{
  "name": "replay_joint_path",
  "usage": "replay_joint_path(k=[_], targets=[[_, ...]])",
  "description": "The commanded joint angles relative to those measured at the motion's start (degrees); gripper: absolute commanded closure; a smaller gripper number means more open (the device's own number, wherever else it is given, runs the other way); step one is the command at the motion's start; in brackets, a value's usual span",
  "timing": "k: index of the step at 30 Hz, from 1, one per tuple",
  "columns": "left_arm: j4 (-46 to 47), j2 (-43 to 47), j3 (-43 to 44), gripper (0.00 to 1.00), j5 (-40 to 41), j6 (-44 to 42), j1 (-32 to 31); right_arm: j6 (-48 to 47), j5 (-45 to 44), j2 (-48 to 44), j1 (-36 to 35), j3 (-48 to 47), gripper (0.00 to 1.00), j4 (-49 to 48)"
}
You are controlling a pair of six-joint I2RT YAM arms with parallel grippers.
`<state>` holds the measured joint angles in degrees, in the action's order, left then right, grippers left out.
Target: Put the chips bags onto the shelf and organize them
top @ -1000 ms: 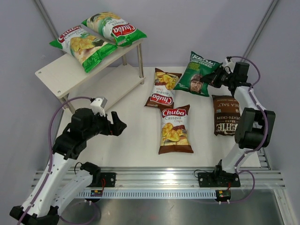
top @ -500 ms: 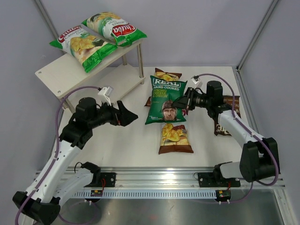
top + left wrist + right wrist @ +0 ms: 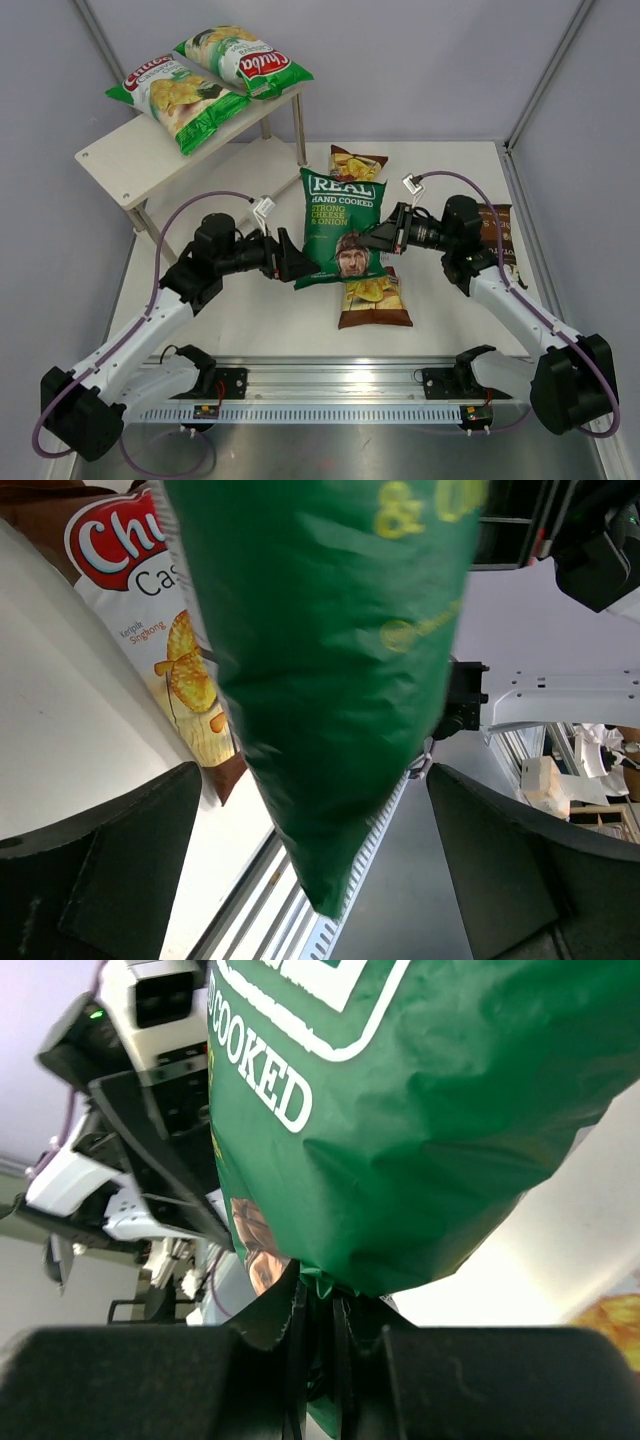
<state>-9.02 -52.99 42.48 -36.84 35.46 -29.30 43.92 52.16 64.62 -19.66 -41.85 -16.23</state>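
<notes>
**Jaws.** The right gripper is clenched on the right-hand edge of the dark green bag. Its wrist view shows the foil seam pinched flat between the two fingers. The left gripper is spread fully wide and grips nothing. Its wrist view shows the bag's tapering lower corner hanging in the gap, with both fingers standing off the foil on either side.

**Task item.** The dark green bag hangs clear of the table at mid-table, between the two grippers, above the two brown bags lying flat there. Its printed face is towards the overhead camera. Its long axis runs far to near, with the top edge far and the face print at the near end.

**Governing relation.** The bag's near-left corner lies directly between the left jaws, while the right jaws hold the opposite edge. The left arm is the nearer to the shelf, which stands at far left. On its top board, two green-white bags lie side by side.

**Assessment.** This appears to be a handover in progress. The left jaws would need to close on the corner before the right jaws let go. A thin corner hold may let the bag swing or slip.

**Remainder.** The Kettle bag lies on the table at right, partly hidden by the right arm.
</notes>
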Motion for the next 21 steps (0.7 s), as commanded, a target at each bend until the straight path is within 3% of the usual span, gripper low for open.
replay_joint_path(k=[1,4,6,10,11,13,14,16,17,18,21], targets=[[4.1,-2.0,1.2,0.01,1.2,0.2,-1.0,6.5,4.1,-2.1,-2.0,0.7,0.85,-12.4],[5.0,-2.8,1.3,0.01,2.9,0.7,-2.2,7.7,4.4,-1.7,-4.0,0.9,0.85,-14.3],[7.2,-2.9,1.0,0.07,2.9,1.5,-2.8,7.6,4.3,-1.6,-5.3,0.6,0.85,-14.4],[7.1,-1.3,1.3,0.42,4.7,1.8,-4.1,4.1,2.5,-2.6,-5.5,-0.3,0.83,-9.3],[6.6,-0.7,1.3,0.55,5.6,1.6,-4.1,2.9,0.9,-3.3,-5.6,-1.1,0.81,-7.4],[4.3,1.2,1.7,0.63,7.3,0.9,-4.1,0.0,-1.2,-4.1,-5.5,-1.7,0.74,-2.6],[2.0,1.9,1.9,0.71,9.5,0.6,-4.1,-1.3,-3.5,-4.9,-5.6,-2.3,0.69,0.5],[-0.3,3.9,2.7,0.75,12.7,-0.1,-4.1,-2.7,-8.1,-5.8,-5.5,-3.4,0.47,3.7],[-3.3,4.3,3.3,0.80,14.0,-0.8,-4.1,-4.4,-9.8,-6.7,-5.6,-3.9,0.35,7.8],[-5.0,5.3,4.0,0.80,15.1,-1.4,-4.1,-5.4,-11.4,-7.0,-5.6,-4.6,0.14,10.2],[-12.5,6.9,8.1,0.81,20.4,-3.6,-4.1,-10.4,-17.7,-8.3,-5.5,-7.5,0.01,20.3]])
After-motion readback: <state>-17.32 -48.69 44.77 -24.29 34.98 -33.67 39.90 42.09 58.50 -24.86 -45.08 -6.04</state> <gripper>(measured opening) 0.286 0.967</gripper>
